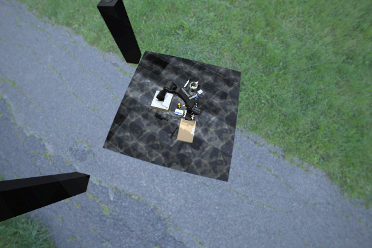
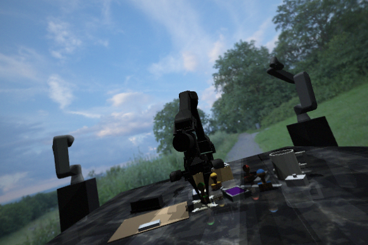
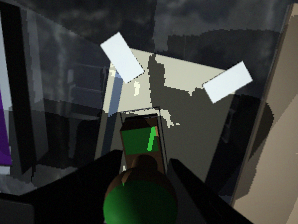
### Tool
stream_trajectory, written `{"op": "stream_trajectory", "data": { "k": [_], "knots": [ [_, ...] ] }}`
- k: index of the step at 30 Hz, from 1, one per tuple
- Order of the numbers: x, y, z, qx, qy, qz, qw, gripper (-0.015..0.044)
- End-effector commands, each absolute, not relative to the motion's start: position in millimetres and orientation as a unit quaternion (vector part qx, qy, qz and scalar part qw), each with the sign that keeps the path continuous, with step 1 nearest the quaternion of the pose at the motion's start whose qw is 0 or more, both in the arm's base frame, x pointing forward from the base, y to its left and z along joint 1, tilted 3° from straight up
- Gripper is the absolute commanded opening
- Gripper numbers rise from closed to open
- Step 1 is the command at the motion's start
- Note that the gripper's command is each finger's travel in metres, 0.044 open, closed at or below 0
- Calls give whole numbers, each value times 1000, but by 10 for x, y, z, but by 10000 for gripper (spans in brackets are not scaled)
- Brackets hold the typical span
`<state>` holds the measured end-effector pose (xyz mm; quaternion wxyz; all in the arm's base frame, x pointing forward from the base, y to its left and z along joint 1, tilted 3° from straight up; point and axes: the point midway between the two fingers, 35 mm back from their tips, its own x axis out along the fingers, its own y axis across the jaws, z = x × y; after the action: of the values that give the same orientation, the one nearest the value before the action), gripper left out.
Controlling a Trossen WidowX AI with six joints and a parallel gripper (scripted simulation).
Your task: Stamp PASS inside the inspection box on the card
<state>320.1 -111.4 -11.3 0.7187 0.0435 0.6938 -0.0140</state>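
Note:
My gripper is shut on the green-knobbed stamp. The stamp is upright over the cream card, its wooden base inside or just over the thin dark box outline. Whether the base touches the card cannot be told. Two white strips lie across the card's far corners. Shadow covers much of the card. No print shows; the paper beneath the stamp is hidden. The purple ink pad lies to the left in the wrist view.
A tan board lies beside the card, with a white block on it. A black block is behind it. Yellow, red and blue stamps stand around the pad. A grey mug stands farther off.

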Motion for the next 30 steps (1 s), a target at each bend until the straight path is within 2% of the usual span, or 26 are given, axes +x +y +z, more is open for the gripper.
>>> {"op": "stream_trajectory", "data": {
  "k": [1,30],
  "knots": [
    [3205,-1113,-141,44,695,-13,718,0],
    [3204,-1118,-15,44,695,-13,718,0]
  ]
}}
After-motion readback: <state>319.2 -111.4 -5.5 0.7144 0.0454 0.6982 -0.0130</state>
